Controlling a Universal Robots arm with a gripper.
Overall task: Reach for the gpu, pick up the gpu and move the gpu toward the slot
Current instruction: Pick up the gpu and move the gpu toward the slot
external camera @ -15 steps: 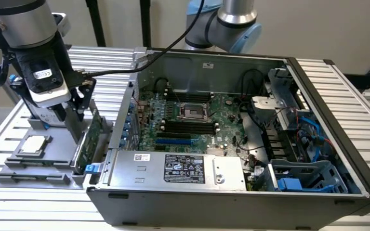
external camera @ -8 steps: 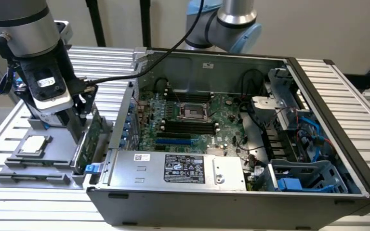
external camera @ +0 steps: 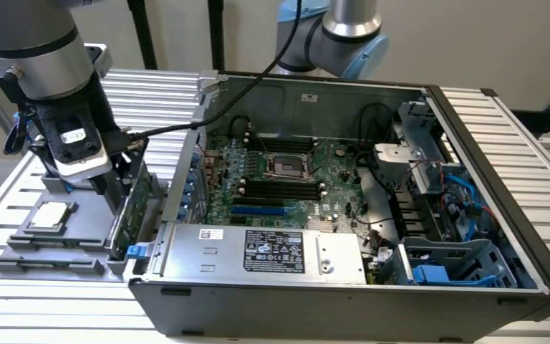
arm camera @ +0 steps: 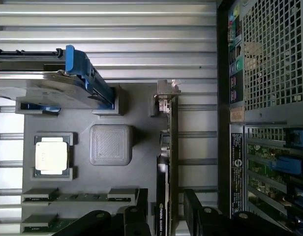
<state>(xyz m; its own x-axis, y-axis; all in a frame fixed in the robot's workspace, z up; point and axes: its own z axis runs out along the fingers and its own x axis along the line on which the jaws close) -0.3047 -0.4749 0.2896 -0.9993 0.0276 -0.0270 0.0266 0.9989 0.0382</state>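
Observation:
The gpu (external camera: pixel 128 209) stands on edge in a grey fixture tray (external camera: pixel 26 266) just outside the open computer case, at the exterior view's left. In the wrist view the gpu (arm camera: pixel 167 162) appears edge-on, its silver bracket (arm camera: pixel 166 94) at the far end. My gripper (external camera: pixel 114 185) has come down over the card. Its two black fingers (arm camera: pixel 140 212) straddle the card with a narrow gap on each side, so the gripper (arm camera: pixel 166 202) is open. The blue expansion slot (external camera: pixel 256 211) lies on the motherboard (external camera: pixel 285 179) inside the case.
A square silver processor chip (arm camera: pixel 51 156) and a blue-framed hard drive (arm camera: pixel 58 81) rest in the same tray (arm camera: pixel 141 147). The case's perforated back wall (arm camera: pixel 269 73) stands right beside the card. A power supply (external camera: pixel 256 251) fills the case's near side. A second arm (external camera: pixel 342 36) stands behind.

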